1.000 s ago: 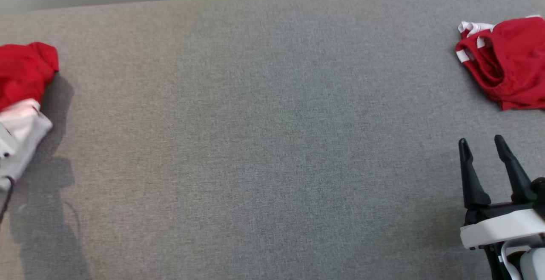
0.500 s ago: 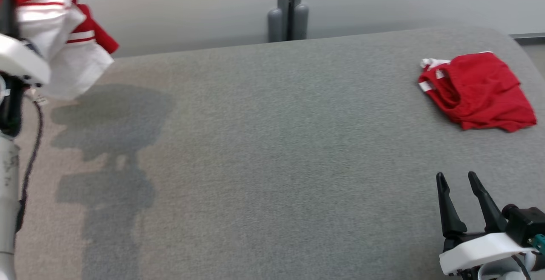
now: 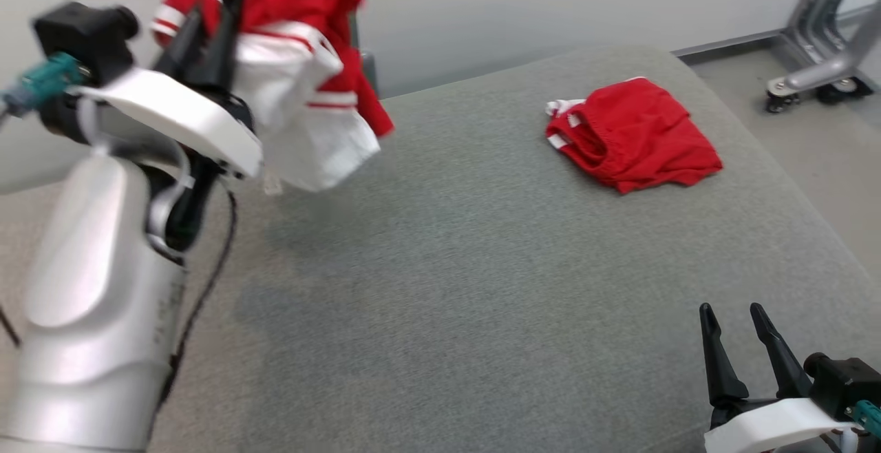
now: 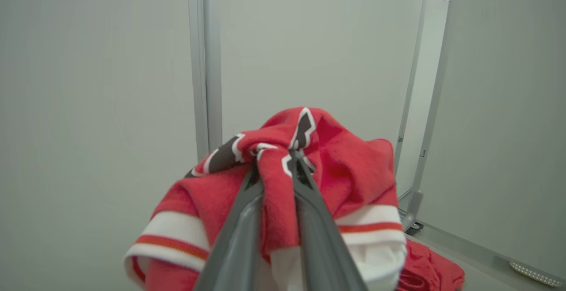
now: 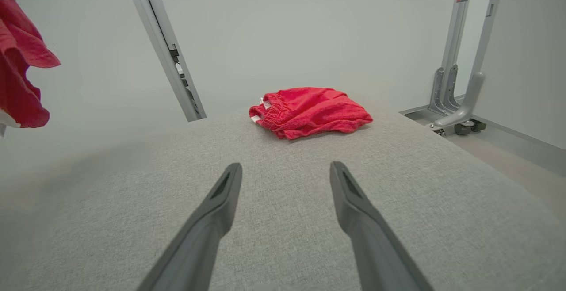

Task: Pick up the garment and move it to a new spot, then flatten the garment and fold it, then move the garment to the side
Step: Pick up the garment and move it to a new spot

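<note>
The garment (image 3: pixel 303 95) hangs bunched at the upper left of the head view, clear of the grey padded surface (image 3: pixel 447 288) — red cloth with white bands and thin red stripes. Its dark, white-edged markings cannot be read. The left gripper (image 4: pixel 275 160) pinches a red fold, jaws nearly closed. The right gripper (image 3: pixel 731 310), lower right, gapes wide and empty.

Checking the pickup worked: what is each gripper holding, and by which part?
The left gripper pinches a bunched fold of the red-and-white garment; the right gripper holds nothing.
</note>
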